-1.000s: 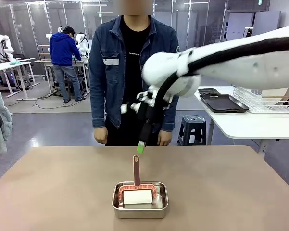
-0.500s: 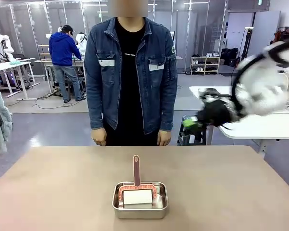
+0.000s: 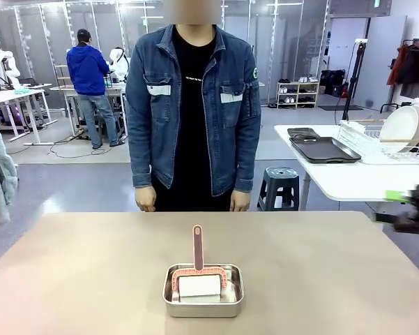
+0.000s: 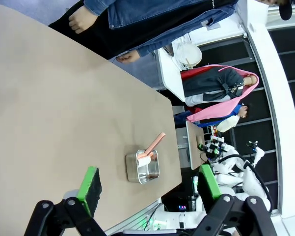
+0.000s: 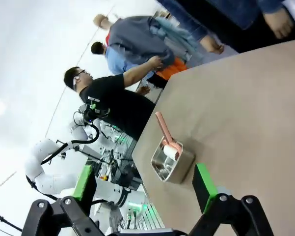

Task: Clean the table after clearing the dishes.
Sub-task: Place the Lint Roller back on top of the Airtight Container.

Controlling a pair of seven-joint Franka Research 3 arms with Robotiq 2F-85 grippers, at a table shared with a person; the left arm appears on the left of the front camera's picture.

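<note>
The table (image 3: pixel 90 272) has a plain beige-brown top. On its near middle sits a square steel pan (image 3: pixel 203 292) holding a pink-handled brush (image 3: pixel 197 246) and a white pad. My right gripper (image 3: pixel 394 208) is a blur at the table's right edge, far from the pan. In its wrist view, the right gripper (image 5: pixel 143 186) is open and empty, with the pan (image 5: pixel 171 164) and the table (image 5: pixel 245 98) beyond it. My left gripper (image 4: pixel 149 188) is open and empty too, well back from the pan (image 4: pixel 143 168). A white plate (image 3: pixel 403 125) stands in a wire rack on a side table.
A person in a denim jacket (image 3: pixel 193 105) stands at the far edge, hands hanging at the sides. At the right, a white side table (image 3: pixel 355 180) carries dark trays (image 3: pixel 324 149) and the rack. A stool (image 3: pixel 282 183) stands beside it.
My right arm has swung from above the pan, across the middle, out to the right, to the table's right edge. The pan, the brush and the person have stayed put.
</note>
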